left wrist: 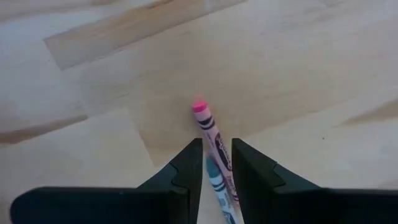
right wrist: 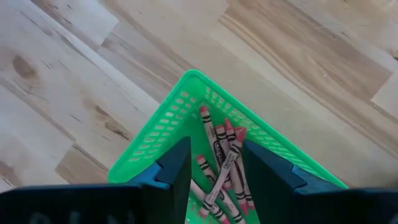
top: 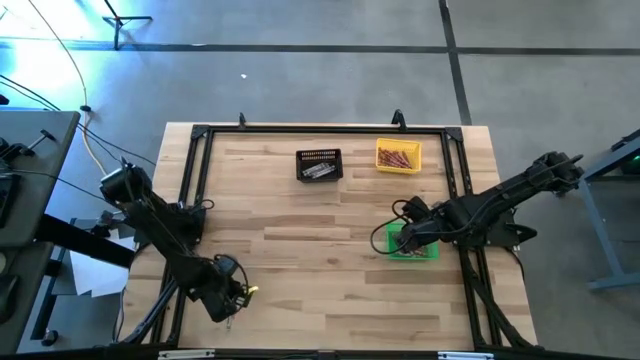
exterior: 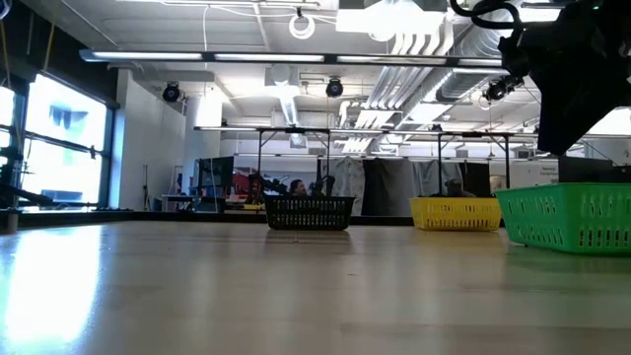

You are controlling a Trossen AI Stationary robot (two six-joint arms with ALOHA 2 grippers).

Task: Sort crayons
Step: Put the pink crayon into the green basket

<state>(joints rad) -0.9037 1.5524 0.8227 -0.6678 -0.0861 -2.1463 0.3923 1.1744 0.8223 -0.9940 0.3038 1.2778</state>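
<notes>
My left gripper [left wrist: 216,146] stands over bare wood near the table's front left [top: 238,293], part open and still empty above a pink crayon [left wrist: 208,127]. My right gripper [right wrist: 214,149] hangs open above the green bin [top: 412,243], holding nothing. Several pink crayons [right wrist: 222,163] lie on that bin's floor. At the far side, the black bin [top: 319,165] holds grey crayons and the yellow bin [top: 398,156] holds orange-brown ones. My left gripper holds its two fingers apart over the pink crayon's wrapped shaft [left wrist: 220,157], coming from above and pointing steeply down. The crayon lies flat on the table below the fingers, its pink tip [left wrist: 199,106] pointing away from them. A teal strip [left wrist: 212,177] shows beside it; whether that is a second crayon, I cannot tell.
A black metal frame [top: 200,135] runs round the table's working area. Wide bare wood lies between the two arms in the middle of the table [top: 310,240]. In the low view the green bin [exterior: 572,217] stands at the right, nearer than the others.
</notes>
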